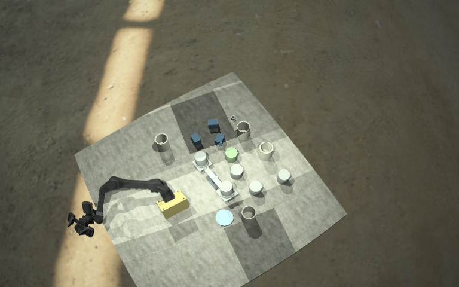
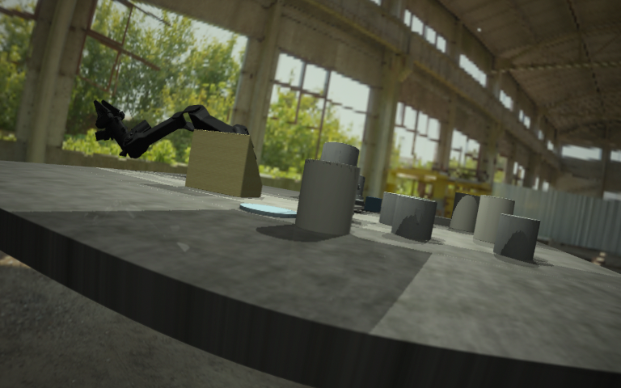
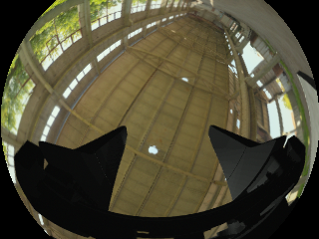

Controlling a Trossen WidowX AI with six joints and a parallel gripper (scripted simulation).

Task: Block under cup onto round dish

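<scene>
My gripper (image 1: 75, 224) (image 3: 169, 130) is open and empty, raised beyond the table's left edge and pointing up, far from the cups. The balance beam (image 1: 213, 176) carries two identical pale grey cups, both upright. The far cup (image 1: 200, 158) stands on one end plate. The near cup (image 1: 226, 189) (image 2: 340, 153) stands on the other, towards the dish. The near end looks higher than the far end. The far cup cannot be made out in the exterior view. No block shows; whatever is under either cup is hidden. The light blue round dish (image 1: 224, 217) (image 2: 268, 209) is bare.
A tall open tube (image 1: 248, 219) (image 2: 327, 196) stands beside the dish. Pale cylinders (image 1: 236, 171) (image 1: 255, 188) and a green cylinder (image 1: 231, 154) stand right of the balance. Blue blocks (image 1: 213, 124) stand behind it. More tubes (image 1: 265, 151) (image 1: 161, 142) stand around. The arm's base meets a yellow block (image 1: 174, 204) (image 2: 217, 164).
</scene>
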